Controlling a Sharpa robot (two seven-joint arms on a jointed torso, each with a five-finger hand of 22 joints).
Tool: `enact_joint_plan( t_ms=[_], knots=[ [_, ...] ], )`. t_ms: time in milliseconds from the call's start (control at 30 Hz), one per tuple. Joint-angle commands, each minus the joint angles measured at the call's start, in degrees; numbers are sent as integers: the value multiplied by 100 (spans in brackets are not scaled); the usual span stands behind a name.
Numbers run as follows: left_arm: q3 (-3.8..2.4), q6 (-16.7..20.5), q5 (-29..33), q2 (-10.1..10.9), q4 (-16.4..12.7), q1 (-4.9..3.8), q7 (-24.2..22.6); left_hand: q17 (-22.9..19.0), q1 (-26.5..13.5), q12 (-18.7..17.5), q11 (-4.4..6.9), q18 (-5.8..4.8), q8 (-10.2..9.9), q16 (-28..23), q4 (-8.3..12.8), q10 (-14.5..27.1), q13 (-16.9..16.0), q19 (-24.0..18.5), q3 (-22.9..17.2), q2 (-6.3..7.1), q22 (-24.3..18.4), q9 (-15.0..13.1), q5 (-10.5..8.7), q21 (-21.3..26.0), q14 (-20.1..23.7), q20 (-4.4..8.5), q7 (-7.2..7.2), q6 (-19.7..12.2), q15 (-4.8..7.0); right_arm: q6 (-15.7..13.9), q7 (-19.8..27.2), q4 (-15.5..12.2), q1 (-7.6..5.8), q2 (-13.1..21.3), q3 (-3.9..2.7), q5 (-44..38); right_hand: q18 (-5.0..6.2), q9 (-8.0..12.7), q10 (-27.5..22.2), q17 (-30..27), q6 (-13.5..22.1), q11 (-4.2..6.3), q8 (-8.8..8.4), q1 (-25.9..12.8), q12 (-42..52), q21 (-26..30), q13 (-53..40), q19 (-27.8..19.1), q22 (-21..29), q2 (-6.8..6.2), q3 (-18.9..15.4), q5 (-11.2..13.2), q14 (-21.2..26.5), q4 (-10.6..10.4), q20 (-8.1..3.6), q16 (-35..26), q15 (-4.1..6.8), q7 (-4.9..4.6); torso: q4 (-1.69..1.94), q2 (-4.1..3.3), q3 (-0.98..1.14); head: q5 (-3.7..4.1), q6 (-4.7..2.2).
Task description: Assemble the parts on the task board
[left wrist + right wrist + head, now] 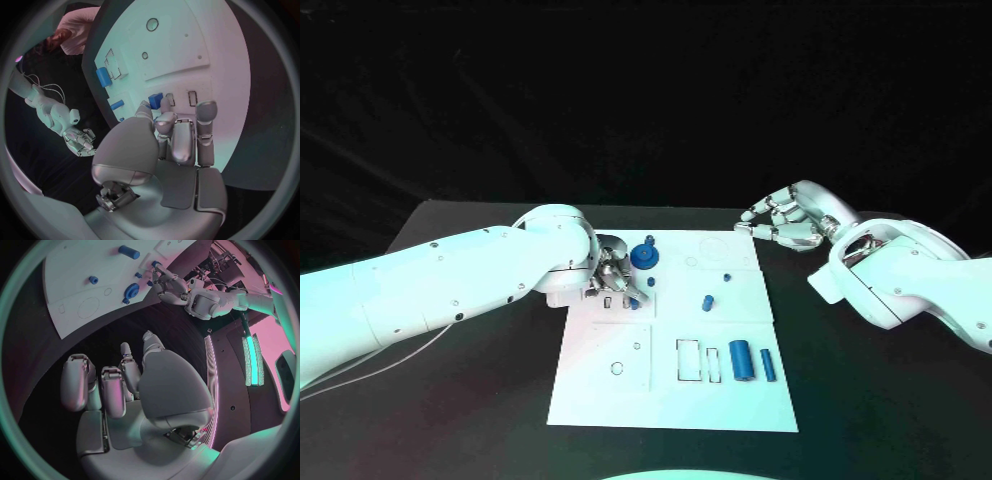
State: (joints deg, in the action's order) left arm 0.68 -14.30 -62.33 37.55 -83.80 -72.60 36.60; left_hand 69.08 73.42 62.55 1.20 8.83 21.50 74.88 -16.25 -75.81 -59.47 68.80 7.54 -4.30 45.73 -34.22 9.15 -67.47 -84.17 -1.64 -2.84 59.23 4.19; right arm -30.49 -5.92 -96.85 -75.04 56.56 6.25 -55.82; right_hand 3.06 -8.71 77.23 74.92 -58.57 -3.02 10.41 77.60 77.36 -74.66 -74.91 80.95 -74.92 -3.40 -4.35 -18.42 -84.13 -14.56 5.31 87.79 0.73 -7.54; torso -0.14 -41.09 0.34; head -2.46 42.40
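Fingers of your left hand [610, 278] point down onto the far-left part of the task board [733, 400], their tips at a small blue part [155, 100] beside 2 rectangular slots; whether they actually pinch it, you cannot tell. Just past those fingertips stands a round blue part [646, 257]. A short blue part [708, 301] lies a little farther across the board, and 2 blue cylinders [741, 361] lie side by side well away, near a rectangular outline. Your right hand [783, 222] hovers off the board's far corner over the black table [459, 410], fingers loosely curled, holding nothing.
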Motion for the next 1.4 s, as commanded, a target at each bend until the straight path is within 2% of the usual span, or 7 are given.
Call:
enact_joint_plan(
  t_ms=[33, 400, 600, 700, 767, 933, 1400],
  knots=[
    [2, -119, 28, -16, 10, -9, 5, -5, 124, -20, -1, -64, 34, 31, 11, 48, -3, -35, -82, -22, 13, -31, 37, -44, -125, -2, -3, -51, 35, 61, -7, -9, 0, -2, -1, -63, 83, -5, 38, 992, -5, 21, 20, -49, 20, 20, -39, -1, -348, 0, -39, -16, -456, 6, -24, -31, 43, 22, -1, 1, -1, -3, 5],
    [5, -129, 82, -32, 38, -9, 1, -7, 442, -32, 18, -66, 25, 31, 38, 55, -2, -44, -345, -88, 39, -117, 51, -70, -125, 3, 16, -95, 51, 62, -1, -11, 0, -5, -1, -63, 83, -5, 38, 992, -5, 21, 20, -49, 20, 20, -39, -1, -348, 0, -39, -16, -456, 6, -24, -31, 43, 22, -2, 1, 1, -8, 22],
    [6, -96, 225, -10, 39, -9, -5, -9, 1247, -128, 51, -62, -45, 28, 392, 128, 47, -69, -1101, -137, 31, -162, 115, -71, -121, 28, 39, -231, 94, 62, -3, -8, 0, -3, -1, -63, 83, -5, 38, 992, -5, 21, 20, -49, 20, 20, -39, -1, -348, 0, -39, -16, -456, 6, -24, -31, 43, 22, 0, 2, 3, -9, 25],
    [6, -86, 286, 12, 35, -9, -6, -6, 1409, -214, 19, -64, -57, 28, 400, 129, 102, -95, -1959, 186, 35, -235, 114, -80, -118, 25, -49, -262, 34, 62, -3, -5, 0, -4, -1, -63, 83, -11, 40, 989, -3, 24, 26, -48, 22, 22, -40, -1, -348, 11, -39, -26, -456, 8, -26, -33, 46, 24, 1, 4, 5, -8, 26],
    [6, -67, 323, 29, 29, -9, -7, -7, 1284, -233, 0, -58, -50, 29, 322, 101, 117, -107, -2602, 546, 49, -306, 89, -96, -117, 11, -69, -271, 31, 62, -4, -3, 0, -4, -1, -63, 83, -11, 40, 989, -3, 24, 26, -48, 22, 22, -40, -1, -348, 11, -39, -26, -456, 8, -26, -33, 46, 24, 3, 4, 5, -6, 26],
    [5, 61, 424, 97, 10, -8, -9, -3, 783, -223, -16, -58, 57, 33, 409, 27, 111, -122, -3989, 1110, 74, -555, 50, -132, -120, -3, -62, -250, 28, 69, -18, 1, 0, -2, -1, -63, 82, -16, 42, 992, 2, 24, 30, -62, 23, 21, -40, 2, -350, 20, -46, -29, -457, 0, -28, -32, 47, 24, 6, 9, 8, -19, 20],
    [5, 652, 456, 372, -262, -7, -51, 5, 330, -229, 3, -73, 168, 42, 855, -39, 114, -79, -4790, 1397, 170, -807, 30, -208, -126, 10, -28, -217, 48, 82, -26, 20, 1, 1, -1, -63, 83, -30, 45, 988, 12, 26, 41, -99, 24, 31, -40, 1, -346, 43, -63, -40, -457, -21, -32, -35, 50, 26, 17, 14, 4, -53, 10]
  ],
)
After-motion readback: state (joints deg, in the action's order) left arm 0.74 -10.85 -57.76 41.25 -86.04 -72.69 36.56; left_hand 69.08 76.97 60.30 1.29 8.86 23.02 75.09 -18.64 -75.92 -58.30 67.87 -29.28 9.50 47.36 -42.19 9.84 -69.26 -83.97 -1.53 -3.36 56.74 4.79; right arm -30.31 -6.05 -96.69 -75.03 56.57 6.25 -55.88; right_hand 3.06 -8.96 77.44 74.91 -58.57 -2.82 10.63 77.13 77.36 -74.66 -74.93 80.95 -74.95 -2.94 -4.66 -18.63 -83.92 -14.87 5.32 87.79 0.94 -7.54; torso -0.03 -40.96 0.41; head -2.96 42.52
